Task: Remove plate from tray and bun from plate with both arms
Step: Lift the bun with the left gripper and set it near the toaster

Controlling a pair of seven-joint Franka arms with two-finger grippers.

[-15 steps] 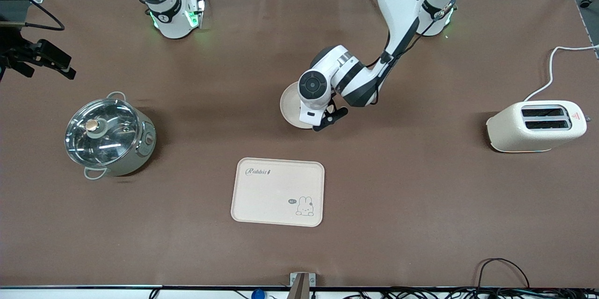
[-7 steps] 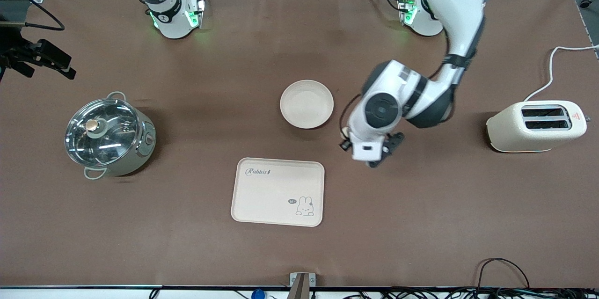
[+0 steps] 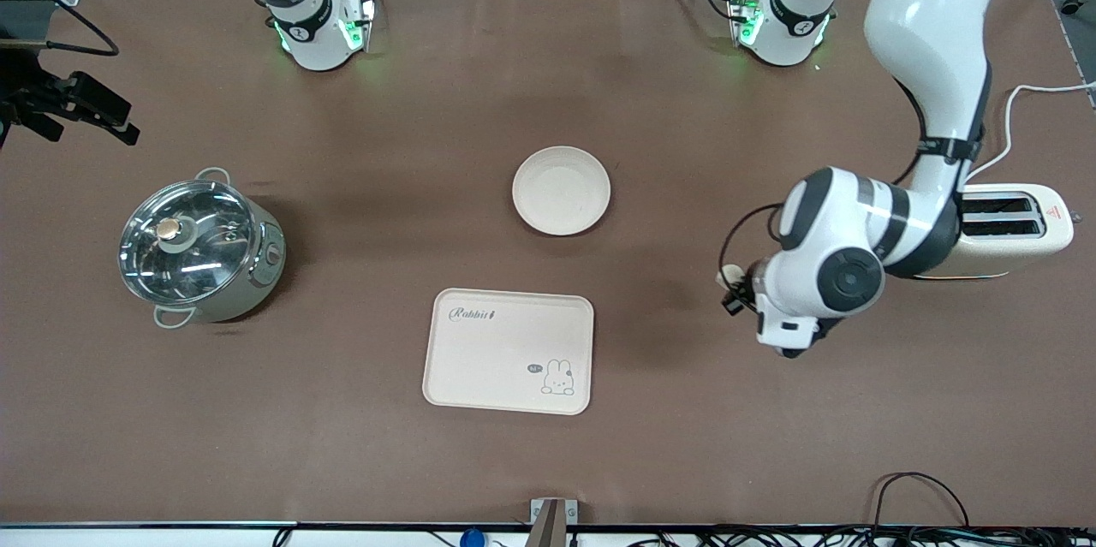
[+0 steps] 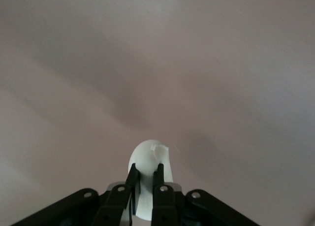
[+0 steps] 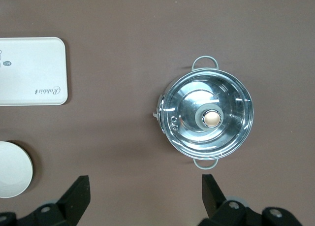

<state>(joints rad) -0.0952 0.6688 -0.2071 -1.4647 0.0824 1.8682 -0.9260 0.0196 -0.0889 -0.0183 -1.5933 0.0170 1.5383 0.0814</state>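
Observation:
The round cream plate (image 3: 561,189) lies bare on the brown table, midway between the two arms' bases, and its edge also shows in the right wrist view (image 5: 12,169). My left gripper (image 3: 792,346) hangs over the table beside the toaster, pointing down. In the left wrist view this gripper (image 4: 146,168) is shut on a small pale rounded lump, the bun (image 4: 150,152), which sticks out past the fingertips. My right gripper (image 5: 145,186) is open and holds nothing, high over the table near the pot; its black fingers show at the left edge of the front view.
A steel pot with a glass lid (image 3: 199,249) stands toward the right arm's end. A cream rabbit tray (image 3: 509,350) lies nearer the front camera than the plate. The cream toaster (image 3: 1036,239) with its white cord stands toward the left arm's end.
The left arm has swung from the plate toward the toaster, carrying the pale lump. The plate stayed where it was. The right gripper has not visibly changed.

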